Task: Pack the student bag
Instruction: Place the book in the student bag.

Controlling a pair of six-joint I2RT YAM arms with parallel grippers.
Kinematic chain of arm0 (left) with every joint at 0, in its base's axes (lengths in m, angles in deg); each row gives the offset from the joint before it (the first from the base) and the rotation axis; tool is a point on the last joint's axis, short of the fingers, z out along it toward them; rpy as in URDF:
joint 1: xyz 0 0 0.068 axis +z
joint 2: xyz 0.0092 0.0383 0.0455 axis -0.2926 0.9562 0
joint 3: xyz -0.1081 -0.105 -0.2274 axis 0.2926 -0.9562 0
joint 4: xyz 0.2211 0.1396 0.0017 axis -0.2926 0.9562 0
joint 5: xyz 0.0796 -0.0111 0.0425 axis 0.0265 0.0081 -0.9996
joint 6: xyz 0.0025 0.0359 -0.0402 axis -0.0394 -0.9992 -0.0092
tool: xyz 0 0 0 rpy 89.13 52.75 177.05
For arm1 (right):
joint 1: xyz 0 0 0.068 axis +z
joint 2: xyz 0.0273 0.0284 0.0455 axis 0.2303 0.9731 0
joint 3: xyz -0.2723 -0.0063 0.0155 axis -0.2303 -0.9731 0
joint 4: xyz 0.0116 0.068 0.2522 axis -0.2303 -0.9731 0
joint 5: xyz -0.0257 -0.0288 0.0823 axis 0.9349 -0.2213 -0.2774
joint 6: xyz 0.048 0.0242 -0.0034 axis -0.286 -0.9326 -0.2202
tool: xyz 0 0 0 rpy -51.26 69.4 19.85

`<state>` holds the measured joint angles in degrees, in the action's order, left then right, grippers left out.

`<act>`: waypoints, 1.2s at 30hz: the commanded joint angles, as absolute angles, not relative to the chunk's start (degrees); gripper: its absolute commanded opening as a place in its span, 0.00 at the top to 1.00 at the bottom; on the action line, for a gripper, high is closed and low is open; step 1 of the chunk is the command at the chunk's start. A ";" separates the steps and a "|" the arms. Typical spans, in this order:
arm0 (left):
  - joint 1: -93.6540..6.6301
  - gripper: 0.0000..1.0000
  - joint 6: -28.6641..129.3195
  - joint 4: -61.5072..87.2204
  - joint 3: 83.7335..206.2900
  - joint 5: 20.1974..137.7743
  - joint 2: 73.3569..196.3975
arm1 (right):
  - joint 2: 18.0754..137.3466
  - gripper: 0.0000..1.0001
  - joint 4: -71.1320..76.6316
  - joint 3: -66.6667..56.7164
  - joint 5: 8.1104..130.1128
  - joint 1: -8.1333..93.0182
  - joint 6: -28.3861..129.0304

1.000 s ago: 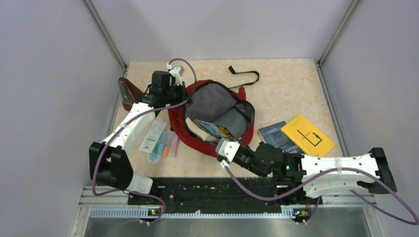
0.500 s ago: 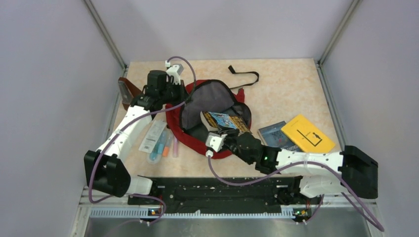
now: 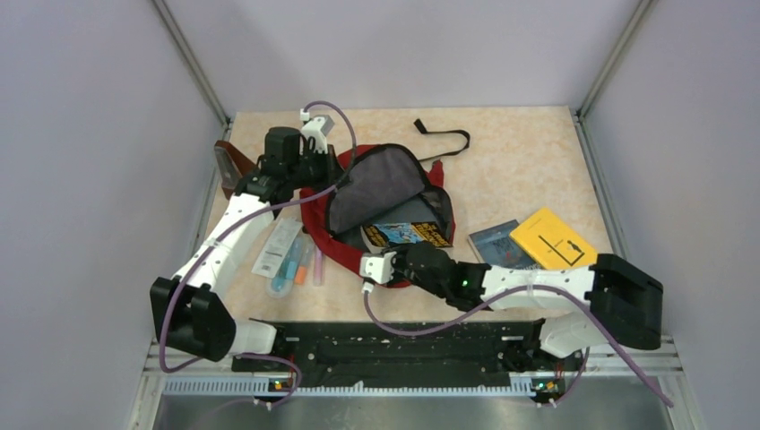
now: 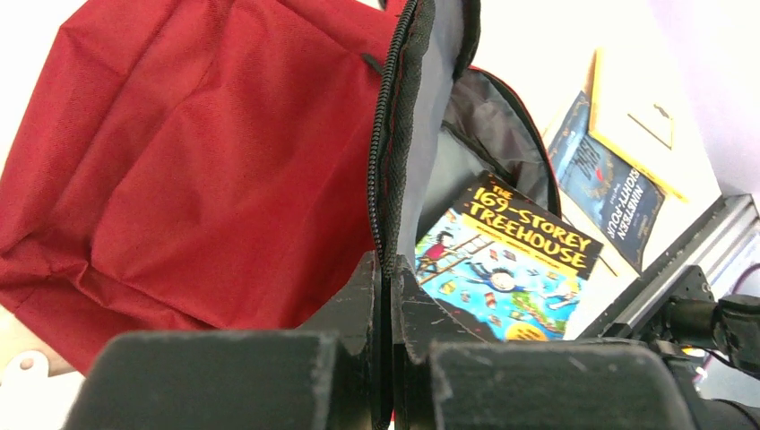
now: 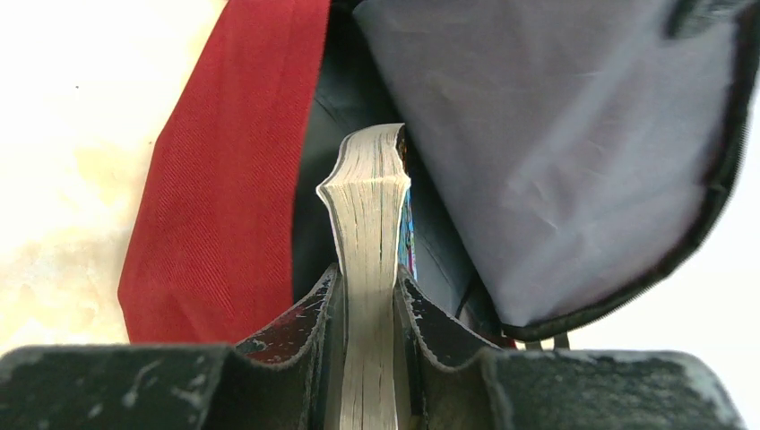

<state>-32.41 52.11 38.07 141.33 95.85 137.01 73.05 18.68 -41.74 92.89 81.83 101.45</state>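
Observation:
The dark-red student bag (image 3: pixel 333 235) lies open in the middle, its grey lining (image 3: pixel 381 179) facing up. My left gripper (image 3: pixel 315 166) is shut on the bag's black zipper edge (image 4: pixel 391 161) and holds the flap up. My right gripper (image 3: pixel 403 258) is shut on a colourful paperback, the Treehouse book (image 3: pixel 408 234), held by its page edge (image 5: pixel 369 233) and lying partly inside the bag's mouth. Its cover (image 4: pixel 506 260) shows in the left wrist view. The red fabric (image 5: pixel 220 179) lies left of the book in the right wrist view.
A dark blue book (image 3: pixel 498 244) and a yellow book (image 3: pixel 556 242) lie right of the bag. A clear pencil case with pens (image 3: pixel 289 255) lies to its left. A small brown pouch (image 3: pixel 229 166) sits at the far left. A black strap (image 3: pixel 445 134) trails behind the bag.
My right gripper has carried the Treehouse book left and down into the bag's opening. The book now lies flatter and deeper inside. My left gripper stays on the zipper edge.

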 commanded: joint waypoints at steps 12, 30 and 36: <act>-32.18 1.00 52.85 35.08 142.80 104.15 135.44 | 89.10 1.00 28.66 -28.02 99.39 81.92 120.48; -32.65 1.00 53.42 35.26 142.81 106.48 136.35 | 100.41 1.00 33.04 -22.83 96.20 77.18 126.60; -32.92 1.00 53.51 35.27 142.74 106.41 136.46 | 100.25 0.75 33.78 -24.65 95.56 75.12 112.46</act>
